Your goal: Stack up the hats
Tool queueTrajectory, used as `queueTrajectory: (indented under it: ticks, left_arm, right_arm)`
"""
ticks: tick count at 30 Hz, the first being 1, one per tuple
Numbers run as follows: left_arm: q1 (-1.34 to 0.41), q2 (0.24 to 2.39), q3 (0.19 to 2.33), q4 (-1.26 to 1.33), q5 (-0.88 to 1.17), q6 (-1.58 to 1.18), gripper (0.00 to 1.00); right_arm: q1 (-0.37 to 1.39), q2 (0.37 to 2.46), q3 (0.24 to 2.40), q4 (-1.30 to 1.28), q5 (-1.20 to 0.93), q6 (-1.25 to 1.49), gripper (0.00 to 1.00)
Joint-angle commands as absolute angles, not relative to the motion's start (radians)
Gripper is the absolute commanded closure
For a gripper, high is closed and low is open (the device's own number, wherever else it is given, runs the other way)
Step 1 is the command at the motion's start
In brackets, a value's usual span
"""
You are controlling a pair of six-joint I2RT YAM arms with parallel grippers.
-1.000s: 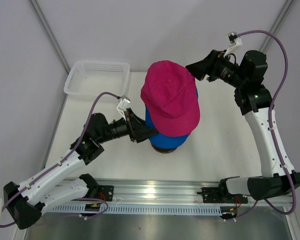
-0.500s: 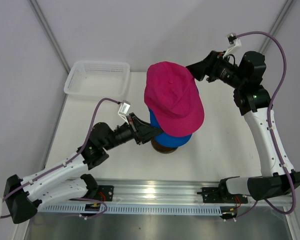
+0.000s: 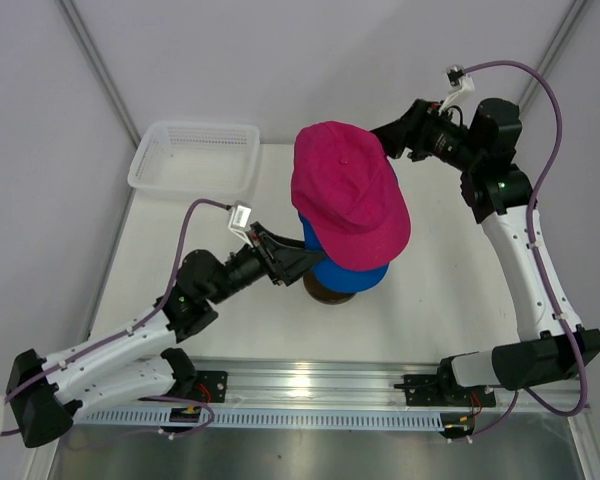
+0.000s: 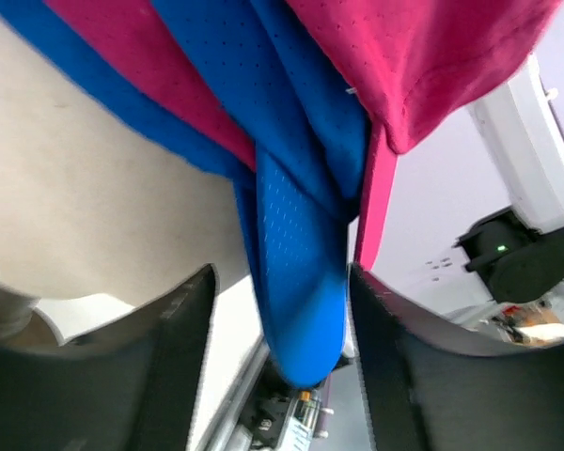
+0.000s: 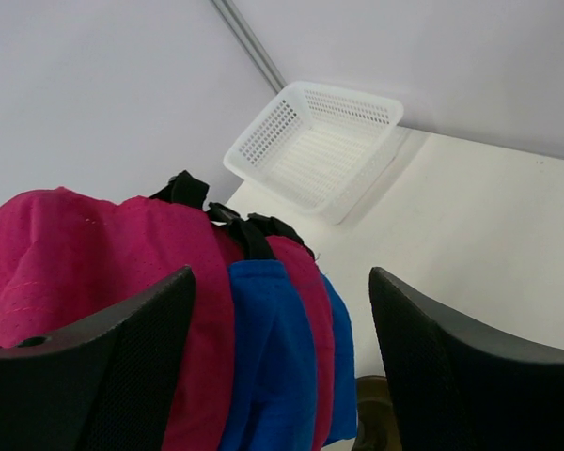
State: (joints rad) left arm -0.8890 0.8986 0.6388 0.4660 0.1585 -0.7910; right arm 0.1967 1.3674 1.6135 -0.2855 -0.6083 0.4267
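Observation:
Several hats sit stacked on the mannequin head, with a magenta cap (image 3: 348, 195) on top and blue caps (image 3: 352, 274) below it. My left gripper (image 3: 298, 258) is open at the stack's lower left. In the left wrist view a blue brim (image 4: 301, 282) hangs between its open jaws (image 4: 280, 366), and a magenta brim edge (image 4: 376, 207) is beside it. My right gripper (image 3: 385, 135) is open and empty at the back of the stack. Its wrist view (image 5: 282, 357) shows the alternating magenta (image 5: 94, 263) and blue (image 5: 273, 357) cap backs with black straps (image 5: 249, 235).
The cream mannequin head (image 4: 85, 207) stands on a dark round base (image 3: 325, 292) in the middle of the table. A white mesh basket (image 3: 195, 157) sits at the back left and also shows in the right wrist view (image 5: 315, 150). The rail runs along the near edge (image 3: 310, 385).
My left gripper has opened slightly at the stack's lower edge. The stack has shifted slightly to the right. My right gripper has stayed nearly still behind the stack.

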Motion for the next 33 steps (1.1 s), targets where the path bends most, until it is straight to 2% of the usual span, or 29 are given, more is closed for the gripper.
queueTrajectory:
  ticks: [1,2,3,6,9,11,15,20,24,33]
  left_arm:
    - [-0.893,0.799,0.612,0.434,0.068,-0.72,0.35]
    - [-0.893,0.754,0.612,0.384,0.028,-0.703,0.31]
    - [-0.893,0.732,0.612,0.358,0.011,-0.669,0.21]
    - [-0.891,0.666,0.632,0.24,-0.063,-0.597,0.09]
    - [-0.87,0.661,0.678,0.065,-0.167,-0.555,0.03]
    - [-0.771,0.695,0.725,-0.035,-0.15,-0.567,0.02]
    - [-0.482,0.874,0.802,-0.123,0.154,-0.601,0.01]
    - [-0.402,0.962,0.888,-0.179,0.138,-0.506,0.0]
    - [-0.316,0.951,0.874,-0.164,0.155,-0.547,0.01]
    - [-0.321,0.899,0.839,-0.156,0.112,-0.531,0.01]
  right_arm:
    - [0.195,1.381,1.674,-0.319,-0.578,0.376,0.21]
    - [0.193,1.382,1.683,-0.33,-0.574,0.362,0.2]
    - [0.183,1.385,1.699,-0.348,-0.575,0.359,0.2]
    - [0.158,1.393,1.739,-0.38,-0.594,0.344,0.16]
    - [0.114,1.387,1.764,-0.425,-0.575,0.324,0.12]
    - [0.074,1.373,1.764,-0.443,-0.555,0.315,0.05]
    - [0.015,1.355,1.723,-0.495,-0.488,0.269,0.0]
    - [-0.052,1.309,1.499,-0.445,-0.403,0.27,0.0]
    - [-0.106,1.324,1.401,-0.436,-0.352,0.294,0.01]
    - [-0.114,1.315,1.344,-0.376,-0.29,0.337,0.0]
